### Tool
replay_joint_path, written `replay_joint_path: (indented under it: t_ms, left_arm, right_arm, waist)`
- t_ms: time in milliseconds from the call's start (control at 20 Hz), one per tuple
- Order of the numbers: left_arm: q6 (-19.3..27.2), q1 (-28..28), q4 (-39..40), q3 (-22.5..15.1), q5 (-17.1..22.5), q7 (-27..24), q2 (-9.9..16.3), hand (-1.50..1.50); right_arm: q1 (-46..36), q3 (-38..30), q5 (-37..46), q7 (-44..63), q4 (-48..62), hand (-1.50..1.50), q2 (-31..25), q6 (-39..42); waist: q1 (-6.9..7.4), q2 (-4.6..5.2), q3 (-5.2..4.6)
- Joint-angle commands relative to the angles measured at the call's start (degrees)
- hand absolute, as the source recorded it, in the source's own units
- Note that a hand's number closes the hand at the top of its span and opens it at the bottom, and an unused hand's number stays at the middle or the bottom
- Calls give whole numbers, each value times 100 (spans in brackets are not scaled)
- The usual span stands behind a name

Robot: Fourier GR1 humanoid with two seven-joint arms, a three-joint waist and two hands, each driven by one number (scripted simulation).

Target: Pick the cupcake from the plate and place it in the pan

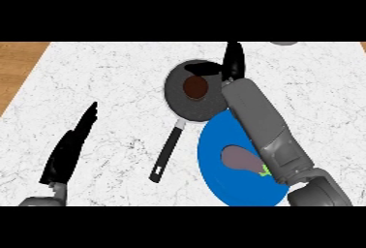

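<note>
We see the cupcake (195, 86) in the pan (187, 104), which lies behind and left of the plate (218, 169), its handle (166, 154) pointing toward us.

Bright even light, soft shadows under pan (191, 99) (darkest at its rim), no glare

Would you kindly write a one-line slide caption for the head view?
Cupcake sits in the pan; right hand beside the pan, forearm crossing the blue plate, left hand resting open.
</note>
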Motion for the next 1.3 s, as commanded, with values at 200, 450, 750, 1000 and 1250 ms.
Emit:
replay_joint_path:
  t_ms: [200, 450, 750, 1000, 1250]
  left_arm:
    - [82, 405, -21, 52, -65, -188, -17, 0]
    - [-25, 228, -7, 349, 97, 34, 99, 0]
    - [16, 387, -60, 304, -50, -28, -40, 0]
    - [46, 531, 37, 463, -72, -289, -91, 0]
    - [33, 516, 114, 465, -258, -230, -199, 0]
  right_arm:
    - [260, -943, -614, -901, 23, -150, -598, -432]
    - [1044, -1003, -684, -1821, -39, -150, -1094, 470]
    - [1539, -1010, -719, -2095, -355, -150, -1555, 891]
    - [2070, -1031, -829, -1993, -767, -150, -2189, 1617]
    - [2624, -977, -908, -1980, -1289, -150, -2282, 1994]
  waist:
    - [-233, -73, -1]
    - [-465, -147, -5]
    - [-565, -199, -10]
    - [-600, -212, -12]
    - [-571, -204, -10]
